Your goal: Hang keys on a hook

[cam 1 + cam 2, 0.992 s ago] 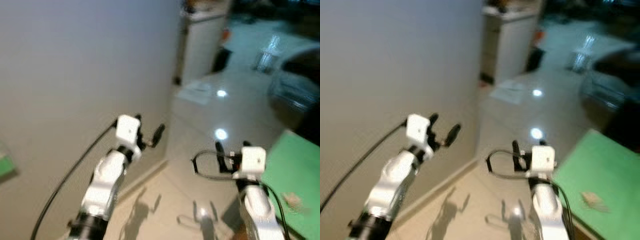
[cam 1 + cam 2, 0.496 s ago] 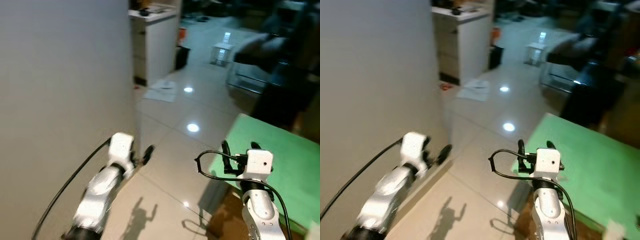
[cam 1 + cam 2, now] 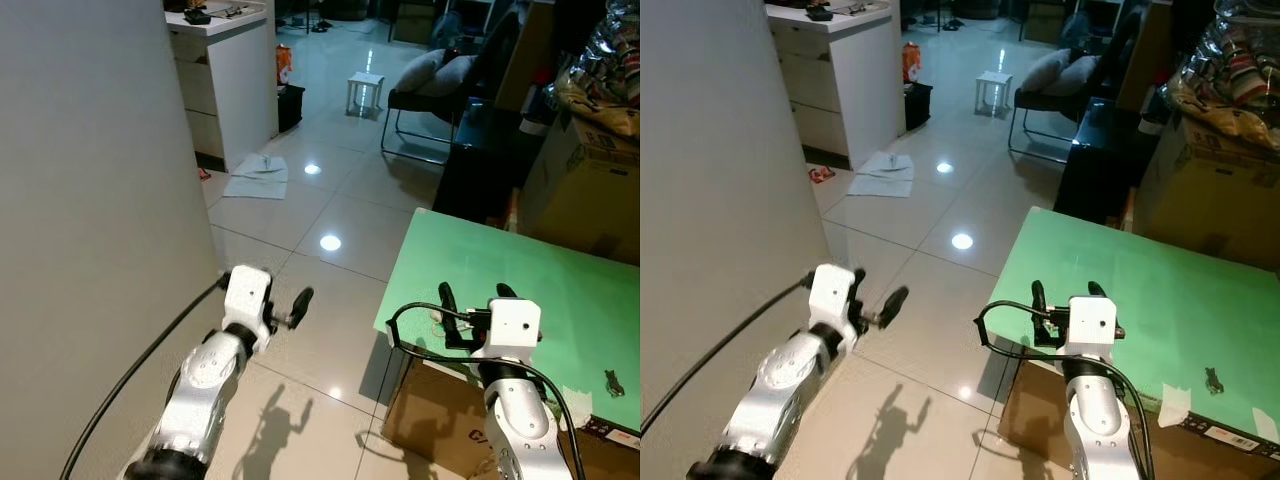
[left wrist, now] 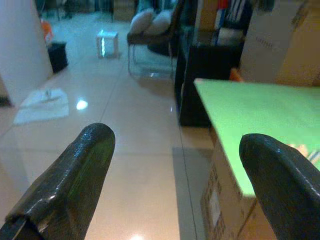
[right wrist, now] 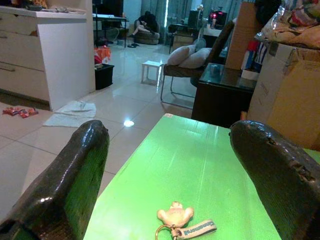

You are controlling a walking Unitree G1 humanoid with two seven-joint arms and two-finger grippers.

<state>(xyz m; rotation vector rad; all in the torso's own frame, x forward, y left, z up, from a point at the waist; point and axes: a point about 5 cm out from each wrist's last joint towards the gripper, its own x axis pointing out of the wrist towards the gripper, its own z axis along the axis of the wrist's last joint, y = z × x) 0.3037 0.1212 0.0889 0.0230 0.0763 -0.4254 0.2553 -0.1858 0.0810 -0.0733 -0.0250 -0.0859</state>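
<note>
Right wrist view showed the keys (image 5: 181, 222), with a small cream toy on the ring, lying on the green table (image 5: 210, 165) near its front edge. The right gripper (image 5: 167, 175) hung just above that edge, its fingers spread wide and holding nothing. The left gripper (image 4: 175, 180) was wide apart too, out over the shiny floor (image 3: 330, 200) beside the white wall (image 3: 90, 200).

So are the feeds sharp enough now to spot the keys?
Eye views are sharp, with lamp glare on the floor; right wrist view shows the keys clearly on the green table; left wrist view is dimmer and soft.
</note>
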